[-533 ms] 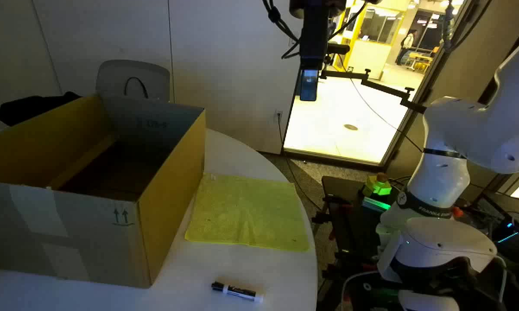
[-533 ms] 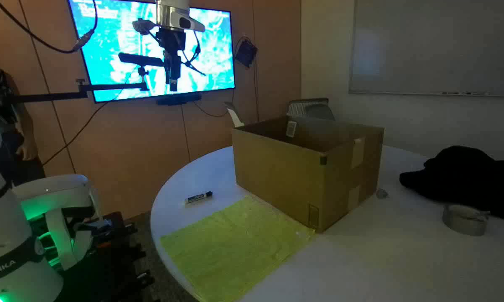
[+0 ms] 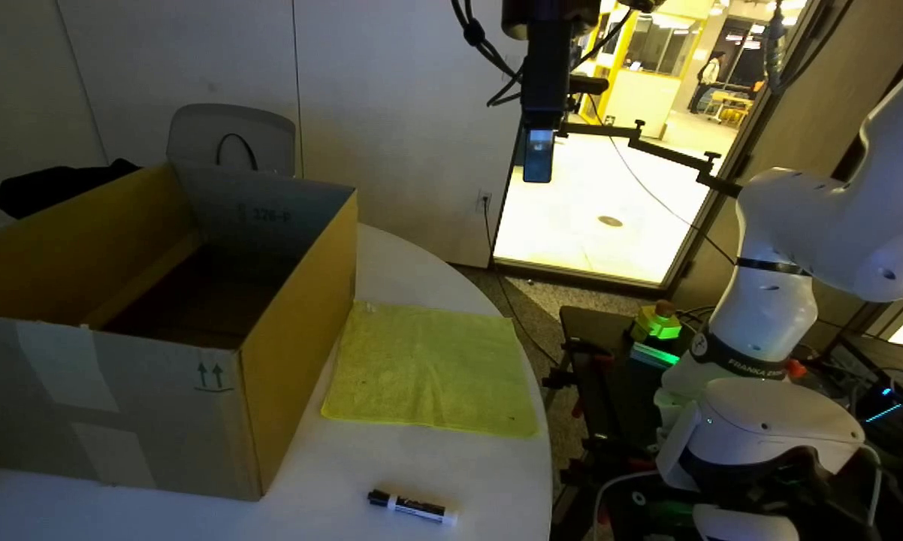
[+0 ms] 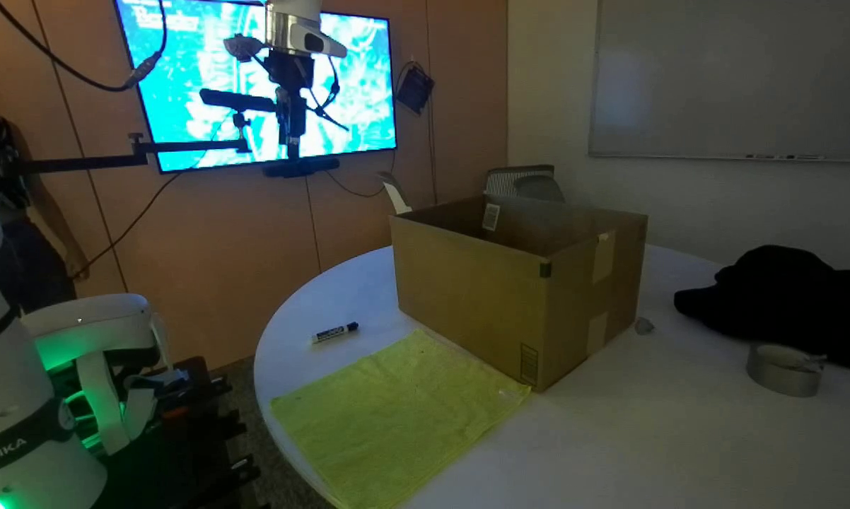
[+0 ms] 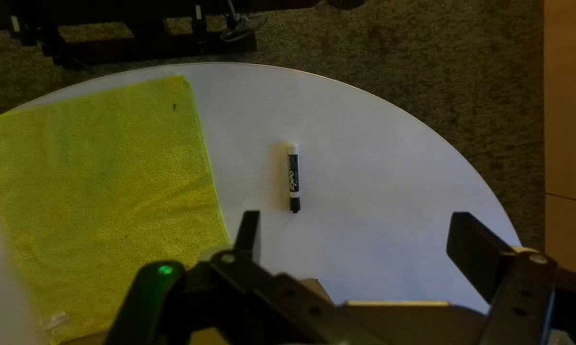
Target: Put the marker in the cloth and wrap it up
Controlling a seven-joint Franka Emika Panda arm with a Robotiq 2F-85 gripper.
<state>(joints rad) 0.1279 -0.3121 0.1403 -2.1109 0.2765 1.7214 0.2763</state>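
Observation:
The marker (image 5: 293, 177), black and white, lies alone on the white table; in both exterior views it rests a short way from the yellow cloth (image 3: 430, 372). That cloth (image 5: 101, 191) is spread flat, with a low crease near one edge, and nothing lies on it. High above the table hangs my gripper (image 3: 539, 179), also visible before a screen in an exterior view. From the wrist, the gripper (image 5: 355, 220) stands wide open, its jaws far apart with nothing between them. The marker appears beyond the fingertips, nearer the left one.
A large open cardboard box (image 4: 467, 290) stands right beside the cloth, touching or almost touching its edge. Farther along the table are a roll of tape (image 4: 784, 371) and a black garment (image 4: 778, 297). The round table's edge (image 5: 364, 91) runs close past the cloth and marker.
My gripper has come down very slightly. The marker, cloth and box have stayed where they were.

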